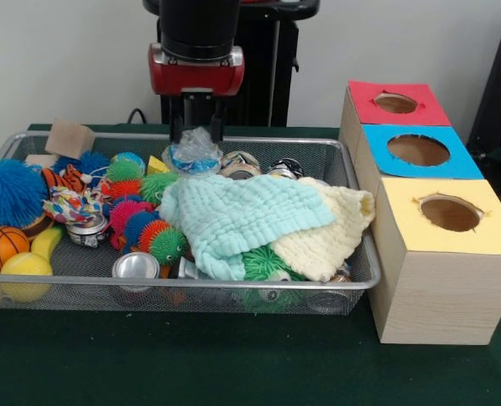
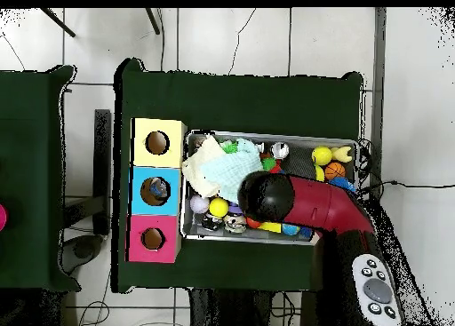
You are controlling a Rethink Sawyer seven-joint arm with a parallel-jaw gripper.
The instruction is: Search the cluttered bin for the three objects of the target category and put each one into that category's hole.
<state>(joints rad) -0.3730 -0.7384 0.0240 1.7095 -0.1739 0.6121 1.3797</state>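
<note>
1. Dark green cloth (image 1: pixel 149 364) covers the table, with a pale wall behind it and a tiled floor around it in the overhead view.
2. One wire mesh bin (image 1: pixel 233 292) sits on the cloth and serves as the landmark for all that follows.
3. Touching the bin's right side in the front view stand three wooden boxes, each with one round hole: a red-topped hole (image 1: pixel 395 103) farthest back, a blue-topped hole (image 1: pixel 418 150) in the middle and a yellow-topped hole (image 1: pixel 449 213) nearest the camera.
4. Over the bin's back edge hangs the gripper (image 1: pixel 195 135), open over a crumpled clear plastic bottle with a blue label (image 1: pixel 193 154), lying on the clutter.
5. Two cloths lie across the bin's right half: a mint green one (image 1: pixel 233 216) on top of a cream one (image 1: pixel 331 233).
6. Two metal cans show clearly: one (image 1: pixel 135 266) at the bin's front rim and one (image 1: pixel 87 233) left of centre.
7. In the bin's left front corner are one small basketball (image 1: pixel 2 245), one yellow ball (image 1: pixel 26 269) and one banana-shaped toy (image 1: pixel 47 241).
8. One fuzzy blue ball (image 1: pixel 9 190) rests at the bin's left wall; several spiky caterpillar-like toys (image 1: pixel 149 233) in red, pink, blue and green lie in the middle, too tangled to count.
9. One green spiky toy (image 1: pixel 267 262) peeks out beneath the cloths at the front.
10. One wooden block (image 1: pixel 68 138) sits at the bin's back left rim.
</note>
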